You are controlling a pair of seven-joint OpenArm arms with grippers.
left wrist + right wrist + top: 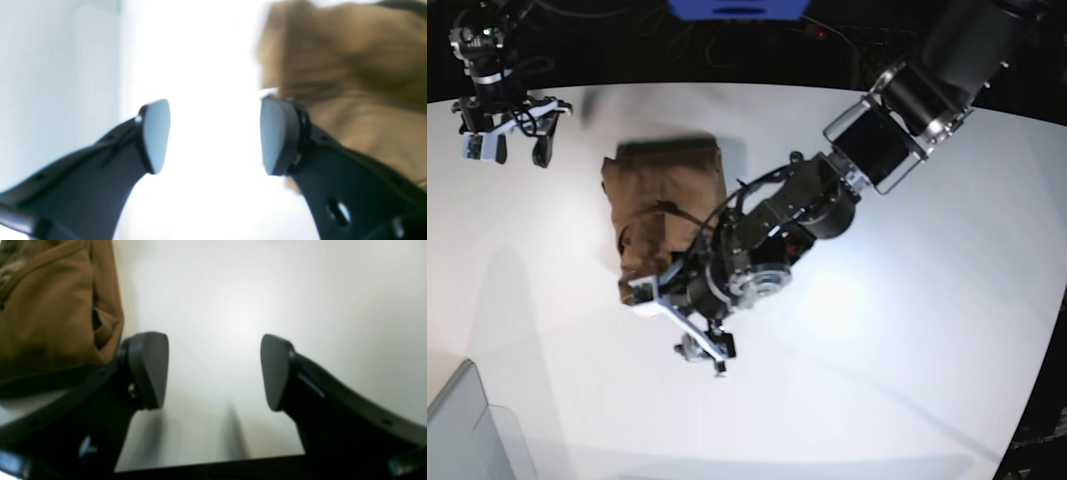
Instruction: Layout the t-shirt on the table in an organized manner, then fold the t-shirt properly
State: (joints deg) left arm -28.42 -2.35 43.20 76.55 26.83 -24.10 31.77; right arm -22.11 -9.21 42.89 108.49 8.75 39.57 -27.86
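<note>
The big smooth matte white table [907, 330] with its curved edge takes up nearly everything in the base view. The left arm stretches in from the top right corner, dark and chunky, angled down toward the middle, with its wrist bent low over the tabletop. The left gripper [679, 320] sits right at the near edge of the cloth, jaws spread wide and nothing between them; the wrist view shows only bright table in the gap, though that shot is pretty blurry. The right arm is way smaller in frame, tucked up in the top left corner. The right gripper [509, 146] hangs there just beside the shirt's far corner, jaws also wide apart and empty.

The plain tan-brown soft t-shirt [662, 205] lies left of centre on the table, folded into a compact rectangle with a few wrinkles and a rumpled lower end.
</note>
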